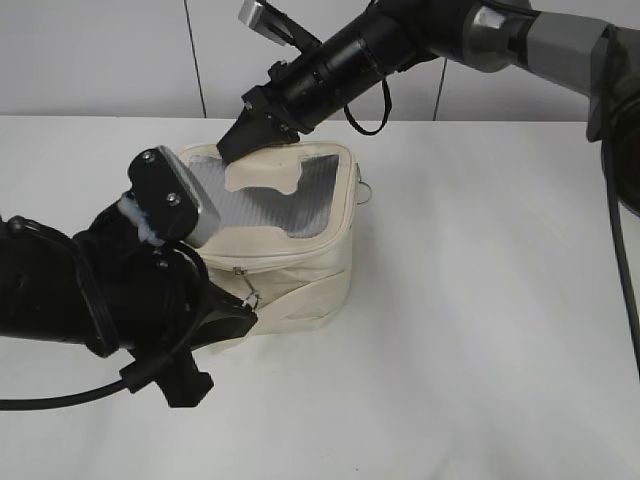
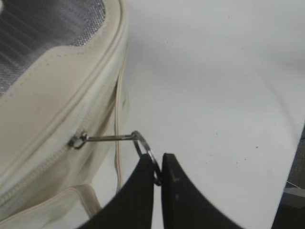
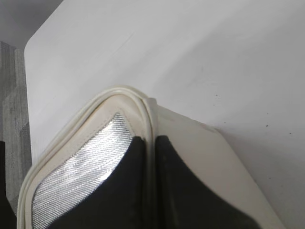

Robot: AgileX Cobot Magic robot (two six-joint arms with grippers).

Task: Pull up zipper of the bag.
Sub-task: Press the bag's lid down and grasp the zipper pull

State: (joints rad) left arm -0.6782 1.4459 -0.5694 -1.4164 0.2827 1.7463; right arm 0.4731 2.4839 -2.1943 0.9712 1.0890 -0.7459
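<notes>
The cream-white boxy bag (image 1: 290, 270) stands on the white table, its grey mesh top panel (image 1: 250, 195) facing up. The cream zipper (image 2: 38, 169) runs under the top rim; its slider sits on the near side (image 1: 240, 270). My left gripper (image 2: 157, 164) is shut on the silver ring pull (image 2: 143, 143), which stretches out taut from the slider (image 2: 78, 140). It shows at the bag's front left corner (image 1: 245, 300). My right gripper (image 3: 150, 143) is shut on the bag's top rim seam at the far edge (image 1: 240, 145). A second ring pull (image 1: 364, 188) hangs at the bag's right side.
A wide cream strap (image 1: 300, 300) wraps the bag's front. The bag sits on the white table (image 1: 480, 330), with a pale panelled wall (image 1: 100, 50) behind it. The left arm fills the lower left of the exterior view.
</notes>
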